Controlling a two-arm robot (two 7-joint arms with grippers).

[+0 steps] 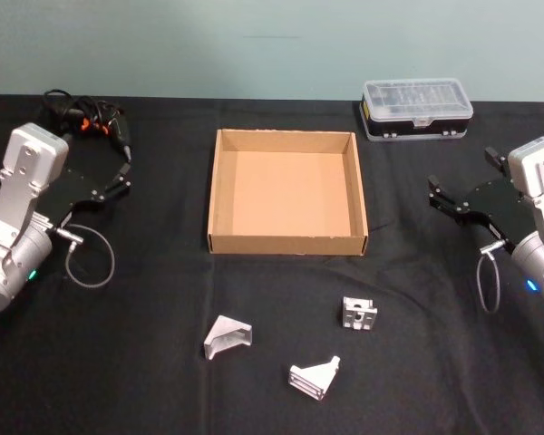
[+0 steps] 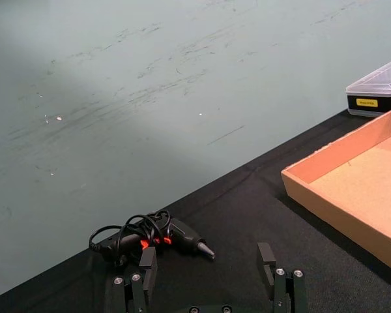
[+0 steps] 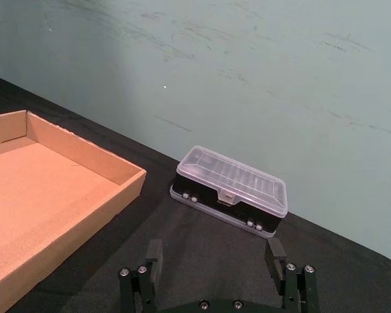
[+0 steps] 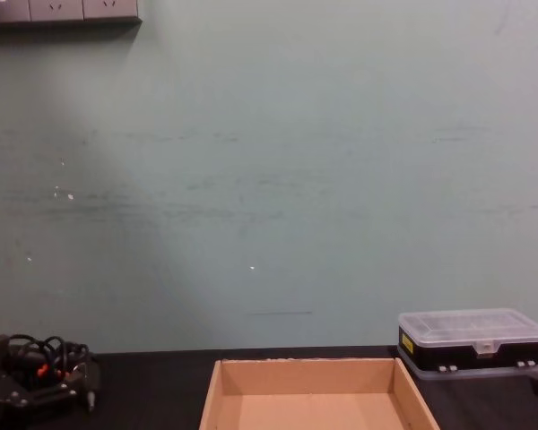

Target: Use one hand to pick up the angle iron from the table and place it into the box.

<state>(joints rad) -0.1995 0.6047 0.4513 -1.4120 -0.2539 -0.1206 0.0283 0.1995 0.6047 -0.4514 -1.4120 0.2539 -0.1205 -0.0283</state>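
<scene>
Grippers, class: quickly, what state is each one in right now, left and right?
Black-fingered left gripper: open, holding nothing.
Black-fingered right gripper: open, holding nothing.

I see the shallow tan box [image 1: 286, 243] lying flat and open, floor bare, on the black table [image 1: 145, 381]. In front of it, all apart, lie the left angle iron [image 1: 228, 336], right angle iron [image 1: 359, 314] and nearest angle iron [image 1: 315, 375], all silver.

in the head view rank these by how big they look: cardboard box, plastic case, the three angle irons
1. cardboard box
2. plastic case
3. left angle iron, right angle iron, nearest angle iron: too alike to rank
</scene>
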